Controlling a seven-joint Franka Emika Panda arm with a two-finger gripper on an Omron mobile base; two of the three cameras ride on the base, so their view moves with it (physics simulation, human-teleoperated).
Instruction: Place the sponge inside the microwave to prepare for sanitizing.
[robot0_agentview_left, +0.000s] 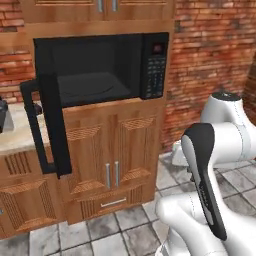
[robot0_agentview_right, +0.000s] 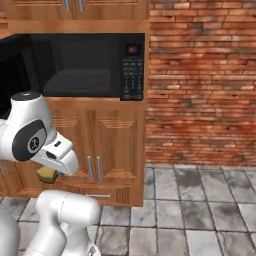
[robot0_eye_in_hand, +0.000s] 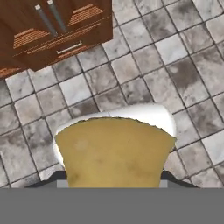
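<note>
The mustard-yellow sponge (robot0_eye_in_hand: 113, 153) sits close to the camera in the hand view, above the tiled floor. My gripper (robot0_agentview_right: 50, 172) is shut on it, low down in front of the lower cabinets. In the right base view a corner of the sponge (robot0_agentview_right: 46, 174) peeks out under the white hand. The black microwave (robot0_agentview_left: 100, 65) is built in above the wooden cabinets. Its door (robot0_agentview_left: 47, 125) is swung wide open to the left, and the dark cavity with its round plate (robot0_agentview_left: 87, 85) is exposed. The gripper hangs well below the microwave (robot0_agentview_right: 75, 65).
The open door sticks out into the room at chest height, left of the cavity. Wooden cabinet doors (robot0_agentview_left: 112, 150) and a drawer (robot0_agentview_left: 114, 202) stand below. A counter (robot0_agentview_left: 17, 135) with a dark object (robot0_agentview_left: 2, 114) lies to the left. A brick wall (robot0_agentview_right: 200, 90) rises on the right, above a tiled floor (robot0_agentview_right: 190, 210).
</note>
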